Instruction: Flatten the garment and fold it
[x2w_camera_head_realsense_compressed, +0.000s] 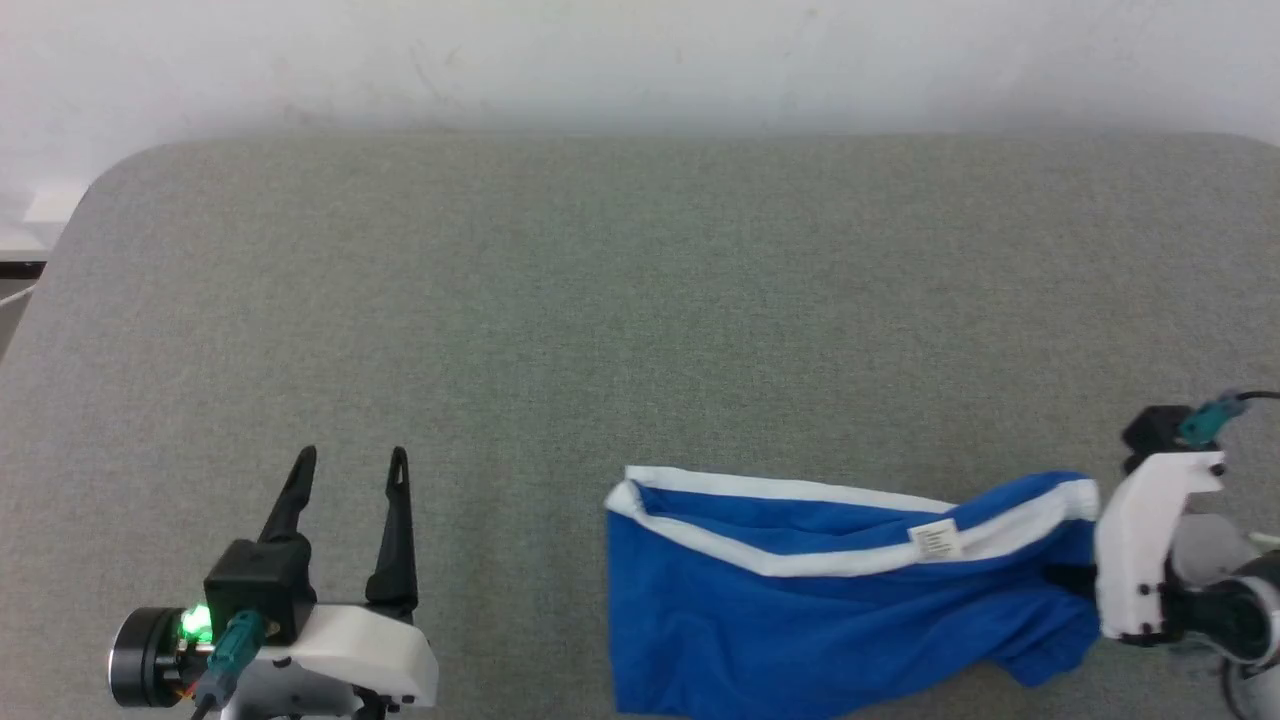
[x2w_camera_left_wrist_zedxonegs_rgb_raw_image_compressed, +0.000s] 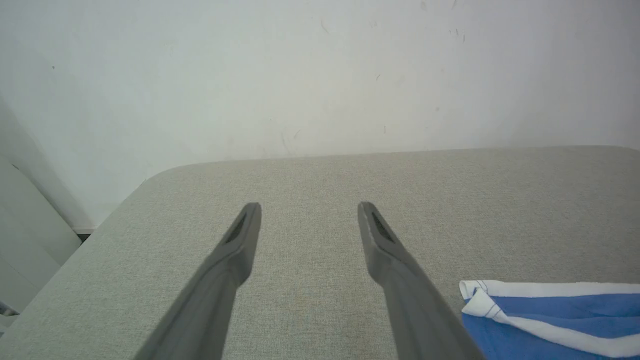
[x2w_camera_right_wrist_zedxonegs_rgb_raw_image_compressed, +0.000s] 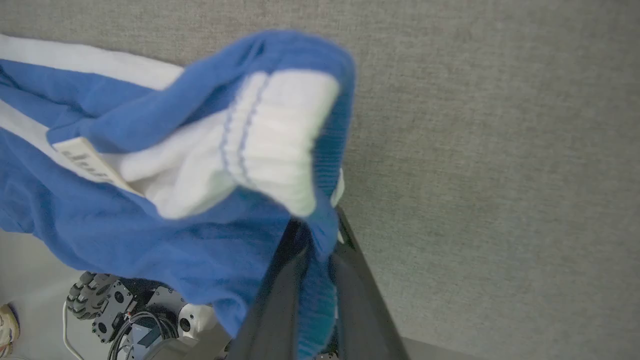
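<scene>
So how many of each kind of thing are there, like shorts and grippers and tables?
Blue shorts: 1
Grippers: 2 (left gripper open over the table, right gripper shut on the shorts' edge)
Grey table: 1
Total: 4

small white label on garment, print unreadable

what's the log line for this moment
left hand: open, clear of shorts | right hand: shut on shorts edge | shorts: rumpled, unfolded
</scene>
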